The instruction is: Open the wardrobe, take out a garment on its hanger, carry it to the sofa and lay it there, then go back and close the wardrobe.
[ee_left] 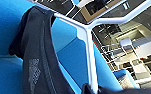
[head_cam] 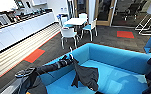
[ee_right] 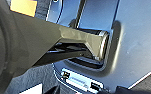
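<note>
The left gripper (head_cam: 70,58) is clamped on the thin white hanger (ee_left: 87,42), holding it over the sofa (head_cam: 121,58), a bright blue upholstered piece with a low curved back. The limp black garment (head_cam: 87,76) droops from the hanger onto the wide seat. I cannot tell how the right gripper stands; its wrist camera faces smooth grey-blue robot casing (ee_right: 136,37).

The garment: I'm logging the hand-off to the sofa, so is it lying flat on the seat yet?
No, the garment hangs from the hanger at the left gripper, above the sofa.
</note>
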Controlling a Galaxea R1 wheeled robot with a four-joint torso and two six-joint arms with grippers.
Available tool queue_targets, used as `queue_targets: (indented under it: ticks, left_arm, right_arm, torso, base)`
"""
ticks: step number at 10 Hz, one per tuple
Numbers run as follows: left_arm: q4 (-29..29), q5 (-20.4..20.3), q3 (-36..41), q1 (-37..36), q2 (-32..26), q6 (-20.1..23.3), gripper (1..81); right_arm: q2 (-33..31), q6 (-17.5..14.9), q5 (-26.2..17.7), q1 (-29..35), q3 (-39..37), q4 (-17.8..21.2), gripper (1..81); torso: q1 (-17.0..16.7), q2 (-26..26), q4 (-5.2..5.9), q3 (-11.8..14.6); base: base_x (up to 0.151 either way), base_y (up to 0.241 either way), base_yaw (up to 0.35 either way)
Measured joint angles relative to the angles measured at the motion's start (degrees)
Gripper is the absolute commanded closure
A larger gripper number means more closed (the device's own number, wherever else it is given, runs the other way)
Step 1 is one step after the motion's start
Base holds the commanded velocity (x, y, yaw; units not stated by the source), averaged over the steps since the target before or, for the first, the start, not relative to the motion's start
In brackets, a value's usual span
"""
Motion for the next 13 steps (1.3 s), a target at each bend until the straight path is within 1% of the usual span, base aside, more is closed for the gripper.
queue_targets:
  ticks: [3, 10, 12, 13]
  left_arm:
    - [0.7, -0.1, -2.5, 2.6, -1.7, 0.0, 81.1]
    - [0.7, -1.8, -6.3, 10.1, -12.6, 0.2, 81.1]
    - [0.7, -2.6, -6.3, 11.7, -14.1, 0.2, 81.1]
    - [1.0, -3.9, -5.9, 12.8, -14.1, 0.4, 1.0]
  right_arm:
    - [0.0, 0.0, -0.1, -0.3, 0.0, 0.0, 1.0]
    - [0.0, 0.0, -0.2, -0.3, 0.0, 0.0, 1.0]
    - [0.0, 0.0, -0.2, -0.3, 0.0, -0.1, 1.0]
    - [0.0, 0.0, -0.2, -0.3, 0.0, 0.0, 1.0]
  torso:
    - [0.0, 0.0, -0.02, 0.0]
    - [0.0, 0.0, -0.02, 0.0]
    - [0.0, 0.0, -0.02, 0.0]
    - [0.0, 0.0, -0.02, 0.0]
  base:
    - [0.000, 0.000, 0.000]
    - [0.000, 0.000, 0.000]
    - [0.000, 0.000, 0.000]
    - [0.000, 0.000, 0.000]
